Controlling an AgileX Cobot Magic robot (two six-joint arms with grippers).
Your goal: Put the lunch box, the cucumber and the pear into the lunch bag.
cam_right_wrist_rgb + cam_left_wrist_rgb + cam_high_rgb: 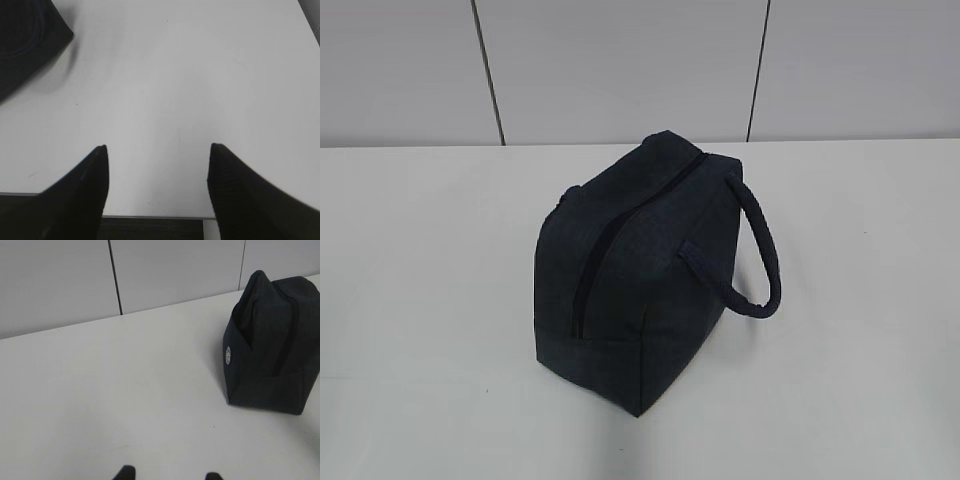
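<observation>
The dark navy lunch bag (635, 280) stands in the middle of the white table with its top zipper shut and a rope handle (760, 250) looping out on its right. It also shows in the left wrist view (272, 347) and as a corner in the right wrist view (27, 40). The lunch box, the cucumber and the pear are out of view. My left gripper (168, 474) is open and empty over bare table, left of the bag. My right gripper (157, 150) is open and empty near the table's front edge. Neither gripper shows in the exterior view.
The white table (440, 300) runs back to a pale panelled wall (620, 60). The table's front edge (150, 216) lies just under my right gripper.
</observation>
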